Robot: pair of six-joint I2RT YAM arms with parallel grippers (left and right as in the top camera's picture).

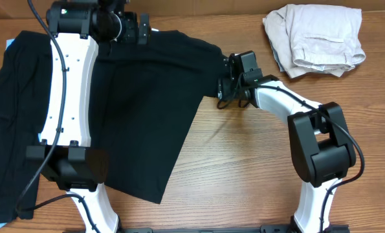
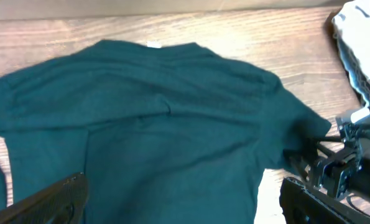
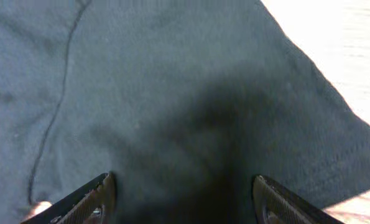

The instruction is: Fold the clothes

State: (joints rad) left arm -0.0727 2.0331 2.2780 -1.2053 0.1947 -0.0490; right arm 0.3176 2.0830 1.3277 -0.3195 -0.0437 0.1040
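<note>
A large black T-shirt [image 1: 140,103] lies spread over the left and middle of the table, with its small white neck label [image 2: 152,43] at the far edge. My left gripper [image 1: 142,29] hovers open above the collar area. Its two fingers sit wide apart at the bottom of the left wrist view [image 2: 185,205], with only fabric [image 2: 160,124] below them. My right gripper [image 1: 223,85] is at the shirt's right sleeve. It is partly closed, with its fingers [image 3: 185,199] over the sleeve fabric [image 3: 172,93], and it also shows in the left wrist view [image 2: 346,165].
A crumpled beige garment [image 1: 315,39] lies at the back right and also shows in the left wrist view [image 2: 359,43]. Bare wooden table [image 1: 244,162] shows right of the shirt. My left arm [image 1: 66,97] lies over the shirt's left part.
</note>
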